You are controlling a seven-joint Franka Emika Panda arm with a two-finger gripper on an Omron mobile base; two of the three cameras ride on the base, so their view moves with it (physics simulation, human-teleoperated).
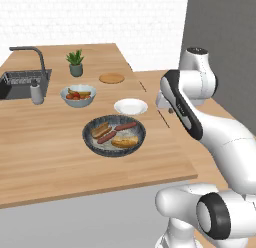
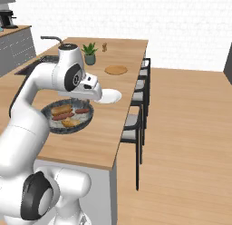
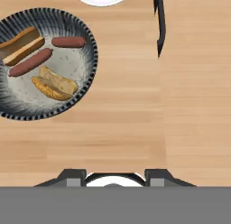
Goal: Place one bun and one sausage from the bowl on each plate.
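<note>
Starting at the near edge, the wooden counter (image 1: 60,162) is seen running away toward the white wall, bare along its front strip. Just beyond that strip sits the bowl (image 1: 114,135), dark and speckled with a paler inside, and it is loaded: two buns and two sausages are counted in it. One bun (image 1: 125,141) lies at the near right, the other bun (image 1: 100,128) at the far left, with a sausage (image 1: 106,137) between them and a second sausage (image 1: 125,125) at the far right. From the hand view the same bowl (image 3: 45,65) is looked down on from above and to one side.

The gripper (image 3: 113,177) is held over bare wood to the right of the bowl, clear of everything; its dark fingertips (image 3: 72,177) barely rise into the bottom of the hand view, and nothing is seen between them. The jaws are parted.

Just behind the bowl, to its right, the white plate (image 1: 131,106) is spotted, nothing on it. To its left a pale-blue fruit bowl (image 1: 78,95) is found. Farther back lies the wooden plate (image 1: 111,78), also bare, with a potted plant (image 1: 75,62) to its left. At the far left, a sink (image 1: 22,82) and dark faucet (image 1: 32,54) are set into the counter.
</note>
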